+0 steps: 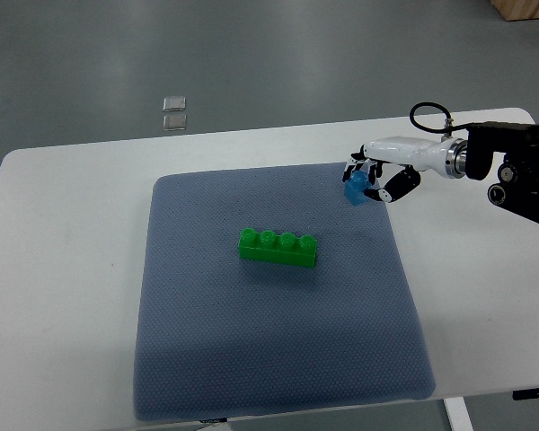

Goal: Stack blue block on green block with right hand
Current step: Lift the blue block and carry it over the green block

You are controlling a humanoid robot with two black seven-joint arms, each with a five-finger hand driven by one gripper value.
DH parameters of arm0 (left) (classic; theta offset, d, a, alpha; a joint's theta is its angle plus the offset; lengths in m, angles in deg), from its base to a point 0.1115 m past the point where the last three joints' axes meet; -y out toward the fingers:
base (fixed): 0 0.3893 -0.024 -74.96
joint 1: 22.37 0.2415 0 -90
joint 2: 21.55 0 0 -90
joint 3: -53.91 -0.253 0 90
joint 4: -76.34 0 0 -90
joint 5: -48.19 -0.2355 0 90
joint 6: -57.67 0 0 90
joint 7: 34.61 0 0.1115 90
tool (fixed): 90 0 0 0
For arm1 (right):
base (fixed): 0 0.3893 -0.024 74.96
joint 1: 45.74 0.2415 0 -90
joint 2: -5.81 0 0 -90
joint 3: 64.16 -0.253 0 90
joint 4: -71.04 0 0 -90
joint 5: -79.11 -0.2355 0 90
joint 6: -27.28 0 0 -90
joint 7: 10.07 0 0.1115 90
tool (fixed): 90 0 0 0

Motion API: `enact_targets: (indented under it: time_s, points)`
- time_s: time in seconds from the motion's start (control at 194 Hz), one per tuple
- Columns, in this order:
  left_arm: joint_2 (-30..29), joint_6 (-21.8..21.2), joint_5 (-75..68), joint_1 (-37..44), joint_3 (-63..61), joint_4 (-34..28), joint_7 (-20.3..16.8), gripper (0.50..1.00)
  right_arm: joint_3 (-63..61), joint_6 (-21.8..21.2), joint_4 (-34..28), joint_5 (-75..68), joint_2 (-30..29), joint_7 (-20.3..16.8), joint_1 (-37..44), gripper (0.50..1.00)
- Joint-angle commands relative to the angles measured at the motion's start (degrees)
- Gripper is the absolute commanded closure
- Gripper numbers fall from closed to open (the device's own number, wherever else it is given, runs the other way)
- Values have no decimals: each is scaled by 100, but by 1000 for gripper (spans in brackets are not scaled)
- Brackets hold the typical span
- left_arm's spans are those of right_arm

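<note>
A robotics lab or test room

A plain white table [63, 269] stands on a bare grey floor [251, 54], with a blue-grey mat [278, 359] spread across it and two small marker squares [174, 111] lying beyond the table's far edge.

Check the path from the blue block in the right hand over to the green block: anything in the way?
Nothing visible. The right hand holds the blue block near the mat's far right corner; between it and the green block at mat centre lies only bare mat, and its studs are uncovered.

Small blue block [356, 189] tilted, well apart from flat 4-stud green block [278, 248].
</note>
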Motion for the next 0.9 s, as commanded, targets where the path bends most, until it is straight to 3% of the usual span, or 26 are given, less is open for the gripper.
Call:
enact_targets:
  time_s: [0.0, 0.181, 0.325, 0.893]
  points:
    - [0, -1, 0, 0, 0, 7, -4, 500, 0, 46, -115, -7, -56, 97, 165, 1000]
    - [0, -1, 0, 0, 0, -2, 5, 500, 9, 125, -317, 19, -126, 352, 306, 1000]
    - [0, -1, 0, 0, 0, -2, -4, 500, 9, 117, -335, 28, -258, 773, 385, 1000]
    - [0, -1, 0, 0, 0, 7, -4, 500, 378, 125, -273, 353, -803, 1644, 376, 1000]
